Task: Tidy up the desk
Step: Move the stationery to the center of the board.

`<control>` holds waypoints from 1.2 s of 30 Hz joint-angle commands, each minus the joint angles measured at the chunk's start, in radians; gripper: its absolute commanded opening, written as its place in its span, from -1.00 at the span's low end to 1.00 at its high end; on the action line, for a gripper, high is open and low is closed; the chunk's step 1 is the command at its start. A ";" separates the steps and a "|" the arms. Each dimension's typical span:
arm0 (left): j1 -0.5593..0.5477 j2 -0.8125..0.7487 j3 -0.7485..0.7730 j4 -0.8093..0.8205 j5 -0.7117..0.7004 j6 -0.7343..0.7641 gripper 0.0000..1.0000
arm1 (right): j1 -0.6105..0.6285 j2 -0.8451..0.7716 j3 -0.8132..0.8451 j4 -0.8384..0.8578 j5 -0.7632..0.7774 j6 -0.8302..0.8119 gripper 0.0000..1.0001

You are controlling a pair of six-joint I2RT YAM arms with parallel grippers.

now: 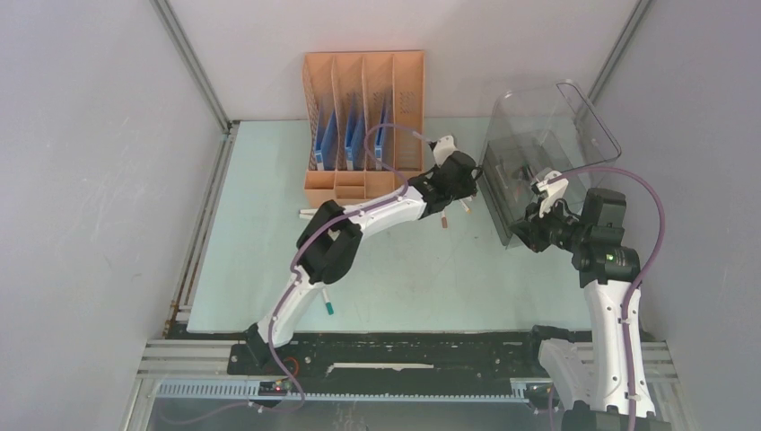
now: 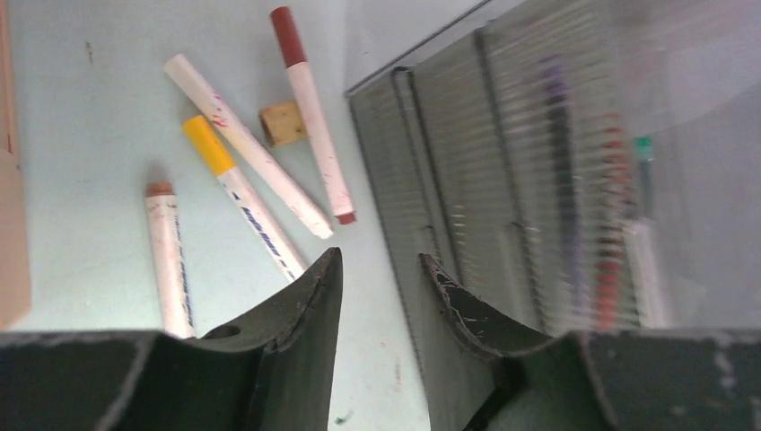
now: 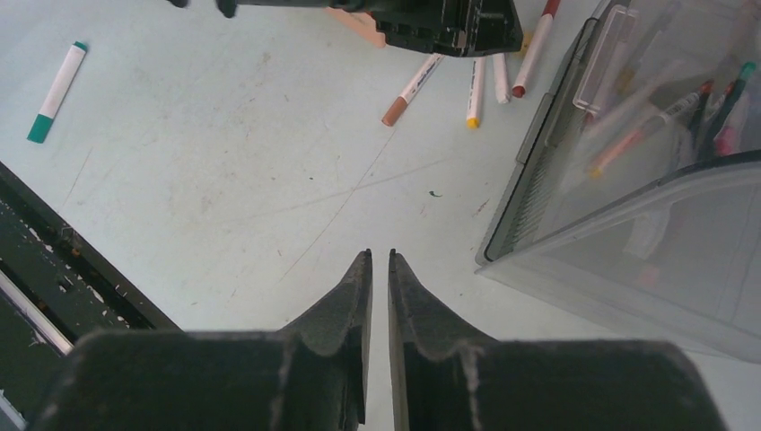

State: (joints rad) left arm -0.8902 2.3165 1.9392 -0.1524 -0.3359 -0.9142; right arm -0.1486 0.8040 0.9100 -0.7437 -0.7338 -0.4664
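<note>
The desk (image 1: 404, 278) is a pale mint-green tabletop. My left gripper (image 1: 459, 171) is open and empty, low over the desk beside the clear bin (image 1: 538, 153). In the left wrist view its jaws (image 2: 381, 260) stand apart just short of a loose group: a red-capped marker (image 2: 310, 108), a white marker (image 2: 247, 144), a yellow-capped marker (image 2: 242, 197), a brown-capped marker (image 2: 166, 260) and a small tan block (image 2: 283, 123). My right gripper (image 1: 541, 215) is shut and empty by the bin's front; in the right wrist view (image 3: 380, 256) it points at bare desk.
The orange file rack (image 1: 363, 117) with blue folders stands at the back. The bin (image 3: 628, 224) holds several pens behind its ribbed front (image 2: 502, 180). A green-capped marker (image 1: 328, 307) (image 3: 56, 90) lies near the front black rail (image 1: 404, 350). Grey walls enclose the sides.
</note>
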 commanded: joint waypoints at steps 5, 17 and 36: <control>0.048 0.201 0.341 -0.247 0.021 0.098 -0.17 | 0.011 -0.011 0.029 0.005 0.017 -0.004 -0.67; 0.074 0.275 0.437 -0.211 0.078 0.117 -0.18 | 0.032 -0.003 0.030 0.001 0.026 -0.009 -0.72; -0.026 -0.725 -0.829 0.489 0.153 0.531 -0.09 | 0.333 0.094 0.194 -0.160 0.187 -0.075 -0.63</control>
State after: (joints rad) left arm -0.9031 1.8061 1.3209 0.1280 -0.1692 -0.5068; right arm 0.0074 0.8642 1.0542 -0.8845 -0.7380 -0.5598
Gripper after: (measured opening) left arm 0.441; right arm 0.175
